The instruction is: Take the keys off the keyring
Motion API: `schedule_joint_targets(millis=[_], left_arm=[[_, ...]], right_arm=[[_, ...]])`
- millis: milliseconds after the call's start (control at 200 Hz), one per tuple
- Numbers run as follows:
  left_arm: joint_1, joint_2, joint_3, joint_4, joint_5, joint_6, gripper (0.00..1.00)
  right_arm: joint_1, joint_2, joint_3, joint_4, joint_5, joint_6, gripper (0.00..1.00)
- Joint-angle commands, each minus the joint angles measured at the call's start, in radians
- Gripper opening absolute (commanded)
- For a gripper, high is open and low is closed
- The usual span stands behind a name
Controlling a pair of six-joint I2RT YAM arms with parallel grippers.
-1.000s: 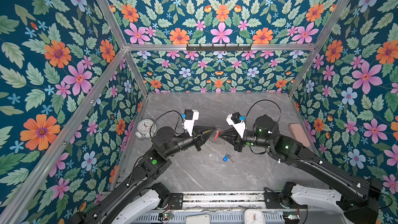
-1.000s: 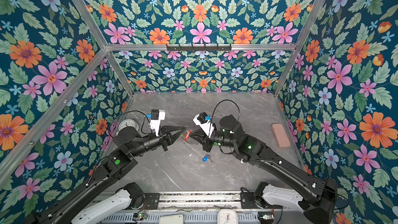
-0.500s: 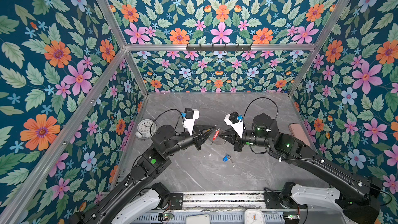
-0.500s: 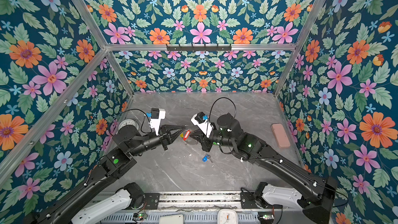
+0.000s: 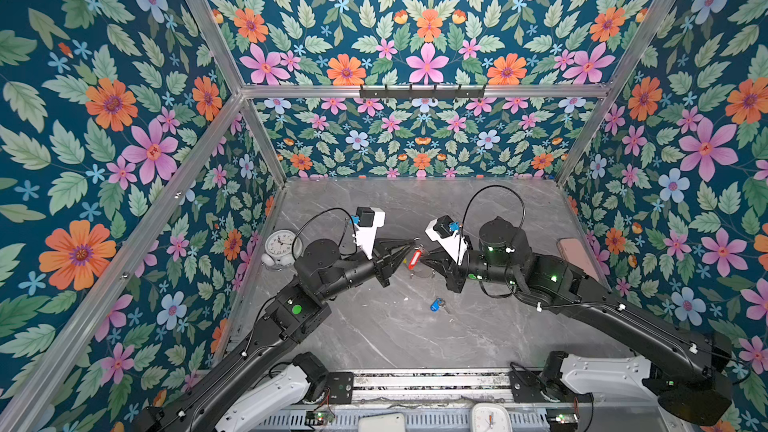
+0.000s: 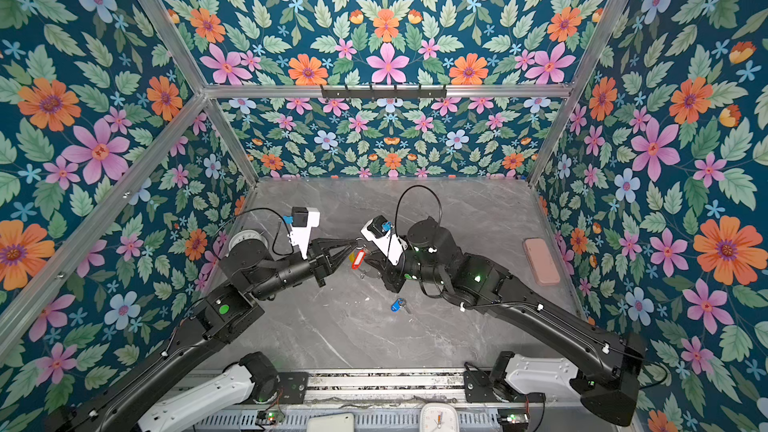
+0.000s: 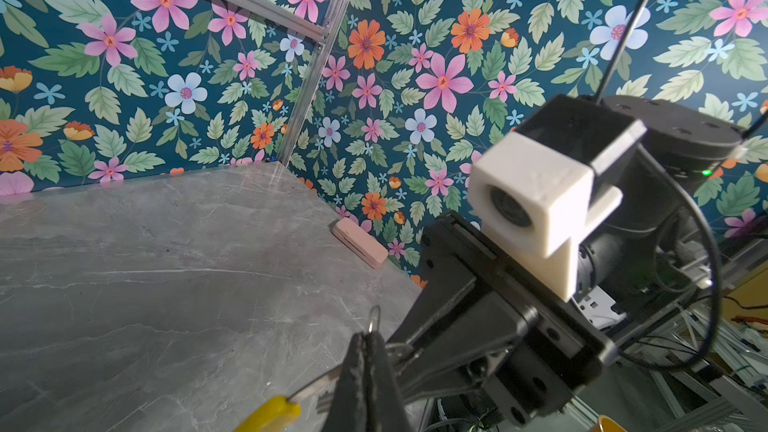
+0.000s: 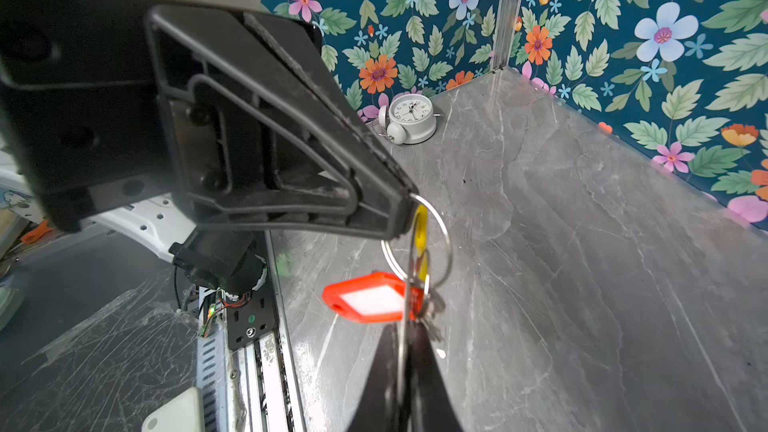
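Got the left gripper clamped tight on the keyring by its metal ring, right gripper pinched closed on it too. Holding it above the table, red-tagged key dangling between. Can see the blue-tagged key lying loose on the table, well apart.

The left arm half hides the clock; the blue key is too small for detail.

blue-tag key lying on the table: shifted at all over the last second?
No. The blue-tagged key keeps the same spot relative to the alarm clock in both top views.
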State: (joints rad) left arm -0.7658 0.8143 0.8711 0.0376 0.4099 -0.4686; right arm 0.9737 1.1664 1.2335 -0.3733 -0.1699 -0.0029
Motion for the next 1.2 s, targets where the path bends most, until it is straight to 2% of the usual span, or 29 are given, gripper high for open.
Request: schedule_joint_targets(millis=[0, 155, 345, 380, 450, 500, 720, 905, 995, 1105, 1195], left_arm=[[0.001, 0.001, -0.013, 0.015, -0.028, 0.011, 0.00], [0.000, -0.009, -0.087, 0.153, 0.010, -0.022, 0.00], [0.000, -0.039, -0.173, 0.298, 0.069, -0.022, 0.00], [0.000, -0.053, -0.187, 0.321, 0.072, -0.017, 0.00], [0.000, -0.075, -0.208, 0.342, 0.074, -0.003, 0.00], [0.000, -0.087, -0.224, 0.359, 0.073, -0.001, 0.00], [-0.001, -0.107, -0.264, 0.419, 0.088, -0.007, 0.00], [0.001, -0.130, -0.282, 0.453, 0.099, -0.007, 0.00], [0.000, -0.140, -0.289, 0.469, 0.117, -0.010, 0.00], [0.000, -0.148, -0.304, 0.514, 0.147, -0.029, 0.00], [0.000, -0.148, -0.310, 0.552, 0.176, -0.049, 0.00]], right_arm=[[0.022, 0.008, 0.016, 0.029, 0.004, -0.019, 0.00], [0.068, 0.037, 0.024, 0.029, 0.009, -0.051, 0.00], [0.070, 0.023, -0.007, 0.050, -0.020, -0.059, 0.00], [0.071, 0.014, -0.016, 0.057, -0.027, -0.061, 0.06], [0.071, -0.004, -0.031, 0.068, -0.038, -0.063, 0.25], [0.071, -0.018, -0.039, 0.071, -0.039, -0.062, 0.33], [0.071, -0.094, -0.084, 0.055, -0.100, -0.063, 0.47], [0.064, -0.195, -0.138, 0.071, -0.175, -0.065, 0.50], [-0.018, -0.239, -0.161, 0.123, -0.238, -0.013, 0.50], [-0.171, -0.257, -0.190, 0.257, -0.419, 0.121, 0.50], [-0.205, -0.232, -0.184, 0.329, -0.492, 0.187, 0.50]])
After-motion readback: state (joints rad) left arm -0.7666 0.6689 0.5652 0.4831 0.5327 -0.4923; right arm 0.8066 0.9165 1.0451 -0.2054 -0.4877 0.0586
